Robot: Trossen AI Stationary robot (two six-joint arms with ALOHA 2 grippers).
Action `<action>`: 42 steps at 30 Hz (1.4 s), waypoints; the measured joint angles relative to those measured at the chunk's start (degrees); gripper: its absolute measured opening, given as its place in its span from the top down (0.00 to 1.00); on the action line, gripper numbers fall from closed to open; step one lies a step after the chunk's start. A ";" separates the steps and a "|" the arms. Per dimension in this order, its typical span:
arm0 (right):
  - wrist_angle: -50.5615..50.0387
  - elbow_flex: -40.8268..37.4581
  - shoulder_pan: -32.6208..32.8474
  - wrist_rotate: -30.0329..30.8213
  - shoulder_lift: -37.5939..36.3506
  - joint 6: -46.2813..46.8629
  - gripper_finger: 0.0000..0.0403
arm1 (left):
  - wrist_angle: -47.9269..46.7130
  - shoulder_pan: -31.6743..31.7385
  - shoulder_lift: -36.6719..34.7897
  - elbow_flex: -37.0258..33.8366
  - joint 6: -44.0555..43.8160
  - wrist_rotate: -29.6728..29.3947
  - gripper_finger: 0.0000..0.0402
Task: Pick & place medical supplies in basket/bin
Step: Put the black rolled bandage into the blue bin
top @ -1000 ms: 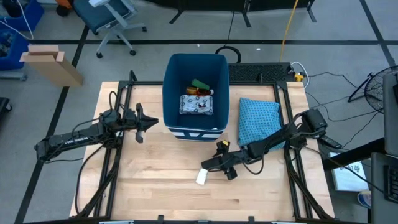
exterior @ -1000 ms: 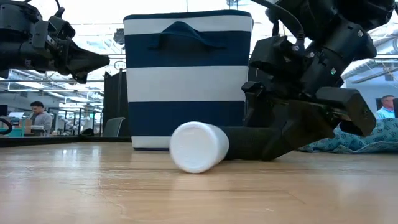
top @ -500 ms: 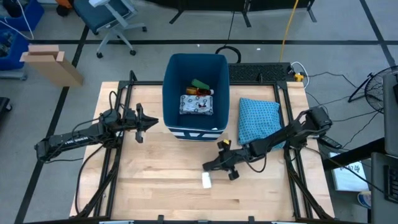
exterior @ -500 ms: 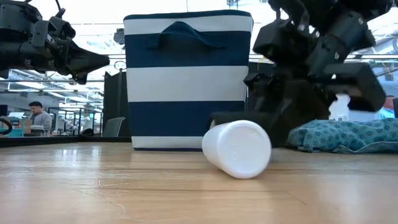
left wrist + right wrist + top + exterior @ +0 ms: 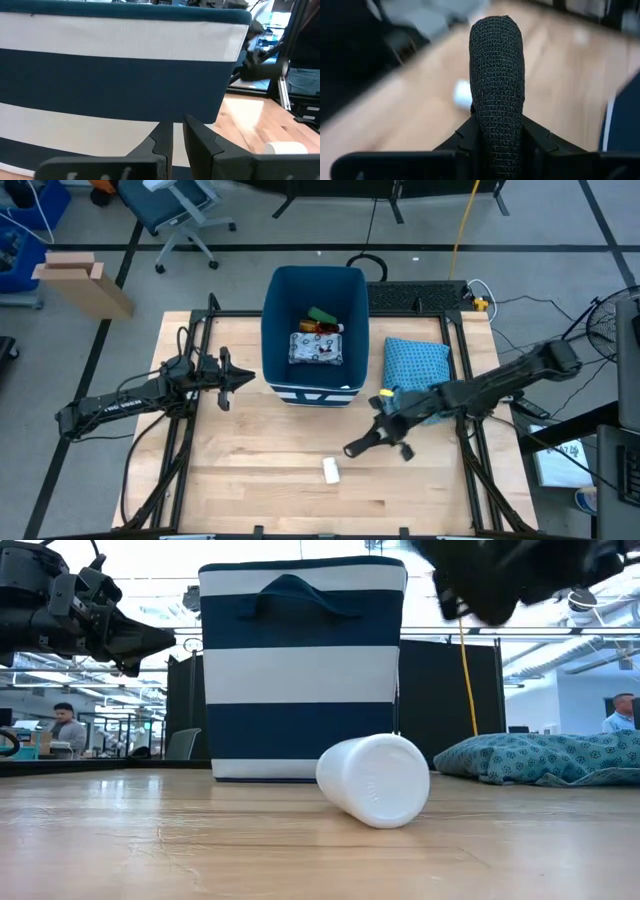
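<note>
— On the wooden table [image 5: 250,480], what is seen of the supplies?

— A white tube [image 5: 331,470] is seen lying on its side on the bare wood, in front of the bin [image 5: 314,280] and well apart from it. In the low view its round end [image 5: 373,780] is turned toward the camera. Inside the bin, a flat white packet [image 5: 316,348] with dark and red print is laid on the bottom, with a green oblong [image 5: 322,315] and a red item [image 5: 318,328] behind it.

— Where is the right gripper [image 5: 355,448] placed, and is anything held?

— It is held above the table, up and to the right of the tube and apart from it. In the right wrist view a black oblong [image 5: 497,80] with a woven texture is clamped between the closed fingers and stands out past them.

— And the left gripper [image 5: 243,377]?

— It is kept raised just beside the bin's left wall. In the left wrist view its fingers [image 5: 202,142] are drawn nearly together, only a thin gap being left, and nothing is held.

— What else is on the table?

— A blue patterned cloth [image 5: 413,375] is laid folded to the right of the bin.
</note>
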 joint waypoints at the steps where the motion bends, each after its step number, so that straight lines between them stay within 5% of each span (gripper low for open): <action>1: 3.01 -2.13 -0.52 -1.44 -2.40 -0.14 0.80 | 0.00 0.02 0.00 0.00 0.02 0.00 0.88; 10: 22.79 -20.37 -7.34 -2.60 -15.18 3.43 0.80 | 0.03 0.00 -0.01 0.00 0.02 0.00 0.88; 25: 37.20 -33.05 -14.30 -2.34 -15.93 10.29 0.80 | 0.11 0.00 0.00 0.00 1.16 -0.04 0.88; 30: 32.85 -24.15 -15.72 -2.62 -15.95 10.02 0.80 | 0.24 0.02 -0.01 0.00 1.17 -0.04 0.88; 42: -0.02 13.36 -17.50 -2.57 -13.37 1.75 0.80 | 0.18 0.01 -0.01 0.00 -0.06 0.02 0.88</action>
